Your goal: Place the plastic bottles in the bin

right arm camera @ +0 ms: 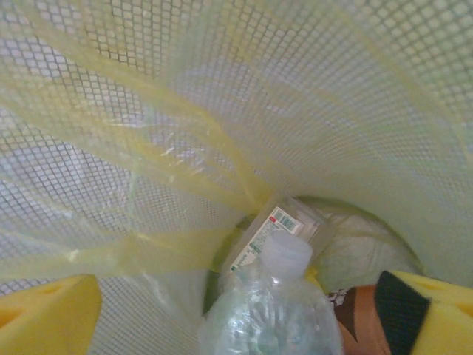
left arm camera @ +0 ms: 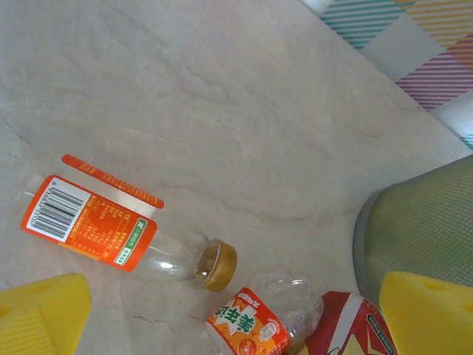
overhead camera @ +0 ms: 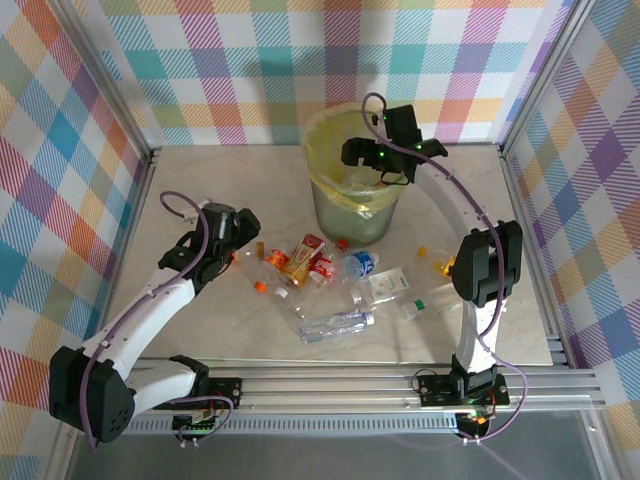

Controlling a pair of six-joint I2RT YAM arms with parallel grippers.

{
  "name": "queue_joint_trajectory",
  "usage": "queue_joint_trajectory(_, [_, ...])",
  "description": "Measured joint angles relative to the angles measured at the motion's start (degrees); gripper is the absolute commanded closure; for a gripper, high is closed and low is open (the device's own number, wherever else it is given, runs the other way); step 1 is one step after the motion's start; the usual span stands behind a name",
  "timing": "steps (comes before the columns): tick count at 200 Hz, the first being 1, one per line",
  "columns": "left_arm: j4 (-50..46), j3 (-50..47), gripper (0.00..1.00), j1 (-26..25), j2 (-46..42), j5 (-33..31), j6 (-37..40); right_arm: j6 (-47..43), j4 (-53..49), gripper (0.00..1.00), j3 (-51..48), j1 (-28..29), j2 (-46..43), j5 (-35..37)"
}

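Observation:
The grey-green mesh bin (overhead camera: pixel 352 205) with its yellow bag stands at the back centre. My right gripper (overhead camera: pixel 362 158) hangs over its mouth. In the right wrist view, the right gripper (right arm camera: pixel 236 314) is open. A crumpled clear bottle with a white cap (right arm camera: pixel 270 310) is between the yellow pads (right arm camera: pixel 44 314), touching neither. A labelled clear bottle (right arm camera: pixel 277 225) lies deeper in the bin. My left gripper (overhead camera: pixel 238 240) is open and well up over the table, left of the pile. Ahead of the left gripper (left arm camera: pixel 236 318) lie a gold-capped, orange-labelled bottle (left arm camera: pixel 111 229) and another orange-labelled bottle (left arm camera: pixel 259 318).
Several bottles lie in front of the bin: a blue-labelled one (overhead camera: pixel 337 323), a blue-capped one (overhead camera: pixel 362 264) and a green-capped one (overhead camera: pixel 420 305). Red and yellow packs (overhead camera: pixel 305 255) sit among them. The bin's wall (left arm camera: pixel 421 229) rises right of my left gripper. Metal frame rails edge the table.

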Motion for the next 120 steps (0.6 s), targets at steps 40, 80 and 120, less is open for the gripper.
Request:
queue_joint_trajectory(40, [0.2, -1.9, 0.00, 1.4, 1.4, 2.0, -2.2, -0.1, -0.9, 0.00, 0.5, -0.1, 0.0, -0.9])
queue_joint_trajectory(80, [0.8, -3.3, 0.00, 3.0, 4.0, 4.8, -4.4, -0.7, -4.2, 0.00, 5.1, -0.1, 0.0, -1.8])
queue_joint_trajectory(120, [1.4, -3.7, 0.00, 4.5, 5.1, 7.5, -4.8, -0.9, -7.3, 0.00, 7.5, -0.1, -2.4, -2.0])
